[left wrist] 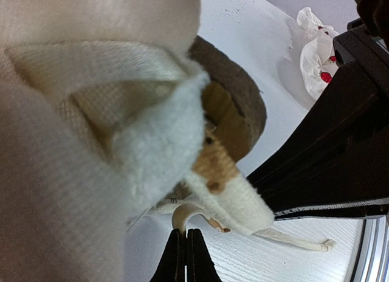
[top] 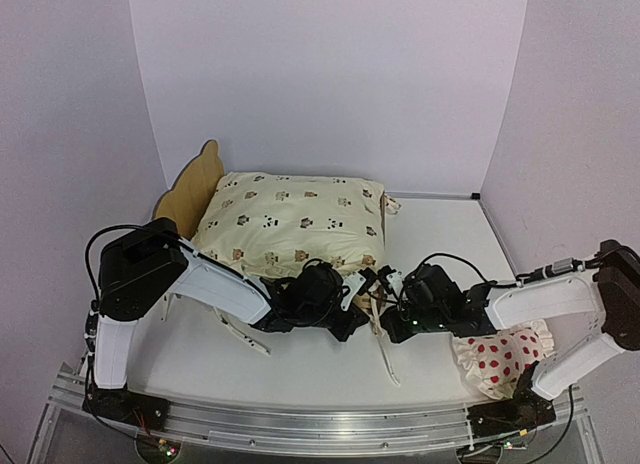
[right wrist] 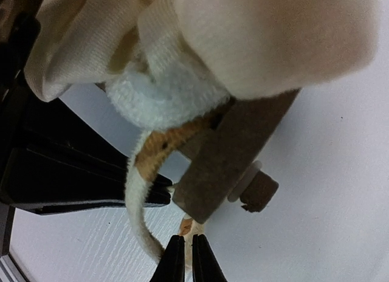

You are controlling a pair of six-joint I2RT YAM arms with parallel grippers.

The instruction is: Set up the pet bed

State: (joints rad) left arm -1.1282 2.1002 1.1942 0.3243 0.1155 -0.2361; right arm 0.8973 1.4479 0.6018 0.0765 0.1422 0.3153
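One pet bed (top: 203, 174): upper left of centre in the top view, back near the wall. The scalloped headboard sticks up at its left end, and pretty much everything else is buried under the cover.
Bed corner: in the right wrist view a brown frame piece (right wrist: 234, 151) slants across the middle of the frame, with a small peg poking out at its lower right.
Cover (top: 290, 216): cream and puffy with little animal prints. It lies on the bed and spills over the lower right corner.
Ties (top: 389, 356): thin cream straps trailing from that corner down onto the table (top: 330, 389).
Left gripper (left wrist: 185, 232): right at the bed's lower right corner, below and a little right of the centre of the top view. Its jaws are pressed tight together with no gap. A loop of tie touches the tips, but I can't tell if it's actually pinched.
Right gripper (right wrist: 187, 237): just beside the left one, nose to nose at the same corner. The jaws are slightly open with a small gap. A tie runs down to one fingertip, and I can't tell if it's caught.
Pillow (top: 505, 356): white with red dots, lower right of the top view, partly under the right arm and well apart from the bed.
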